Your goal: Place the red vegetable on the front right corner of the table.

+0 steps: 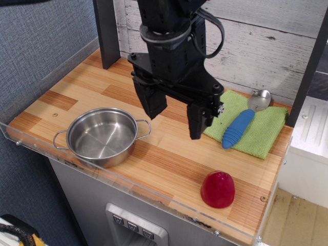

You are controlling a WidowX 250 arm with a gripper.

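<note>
At the near right corner of the bench [169, 164], the red vegetable [218, 189] is seen below and right of the open, empty claw [177, 115].

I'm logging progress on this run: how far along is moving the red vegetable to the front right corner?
It looks essentially done. The red vegetable sits alone on the table near the front right corner, close to the clear rim. Nothing is in hand: the gripper hangs open and empty above the middle of the table, apart from the vegetable. Nothing seems left except perhaps moving the arm away.
</note>
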